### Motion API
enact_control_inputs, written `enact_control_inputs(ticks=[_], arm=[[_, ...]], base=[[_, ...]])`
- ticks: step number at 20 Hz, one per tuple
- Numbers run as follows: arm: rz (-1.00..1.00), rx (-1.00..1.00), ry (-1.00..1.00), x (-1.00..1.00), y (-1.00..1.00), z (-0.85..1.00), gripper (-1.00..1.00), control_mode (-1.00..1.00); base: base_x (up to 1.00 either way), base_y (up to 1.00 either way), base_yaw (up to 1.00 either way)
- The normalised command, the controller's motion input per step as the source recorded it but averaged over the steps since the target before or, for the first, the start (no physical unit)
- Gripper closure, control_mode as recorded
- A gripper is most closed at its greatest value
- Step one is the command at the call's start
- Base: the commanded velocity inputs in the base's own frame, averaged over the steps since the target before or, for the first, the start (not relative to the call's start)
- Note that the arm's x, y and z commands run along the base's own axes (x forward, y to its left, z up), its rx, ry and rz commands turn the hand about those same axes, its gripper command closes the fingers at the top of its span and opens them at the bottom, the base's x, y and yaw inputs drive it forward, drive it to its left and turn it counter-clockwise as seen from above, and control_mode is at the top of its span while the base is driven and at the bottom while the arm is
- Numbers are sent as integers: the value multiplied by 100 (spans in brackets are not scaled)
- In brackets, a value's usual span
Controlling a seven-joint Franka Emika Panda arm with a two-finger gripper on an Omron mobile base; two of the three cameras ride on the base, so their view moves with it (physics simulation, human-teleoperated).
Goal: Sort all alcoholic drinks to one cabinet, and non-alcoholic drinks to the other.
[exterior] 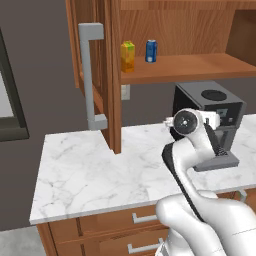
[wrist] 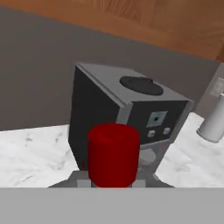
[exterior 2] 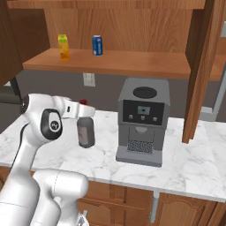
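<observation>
While the two-finger pincer (exterior 2: 86,113) stands closed narrowly on its neck, the squat grey bottle with narrow neck and red cap (exterior 2: 86,131) hangs upright beneath the fingers, its base just above the white marble counter (exterior 2: 185,165)

Item: grey bottle, alcoholic. Judged rigid, smooth-walled and probably slippery; breakable if glass; weight carried low in the wide body, so it may swing under a neck grip. Best hold: the narrow neck just under the red cap (wrist: 113,154), where the shoulder stops it sliding down through the fingers.

Position: directly below the pincer; in the hand view the cap rises between the fingertips.

Neighbours: boxy grey coffee machine with dark front panel (exterior 2: 142,121), beyond the pincer and near, on the counter. Yellow-orange juice carton with green top (exterior 2: 64,47) and small blue soda can with white mark (exterior 2: 97,45), well above the pincer, on the wooden shelf of the open upper cabinet (exterior 2: 110,62), apart from each other.

Judgement: the non-alcoholic pair is already shelved; this bottle belongs in the other cabinet
</observation>
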Motion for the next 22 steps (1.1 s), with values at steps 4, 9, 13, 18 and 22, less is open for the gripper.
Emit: enact_control_inputs(ticks=[4,9,13,18,22], arm=[[30,10,0,-33,32,80,100,-100],[29,10,0,-41,28,75,100,-100],[24,9,0,-73,19,49,100,-100],[20,9,1,-91,10,43,100,-100],[16,9,0,-87,3,54,100,-100]], base=[[0,0,0],[0,0,0],[0,0,0],[0,0,0],[0,0,0]])
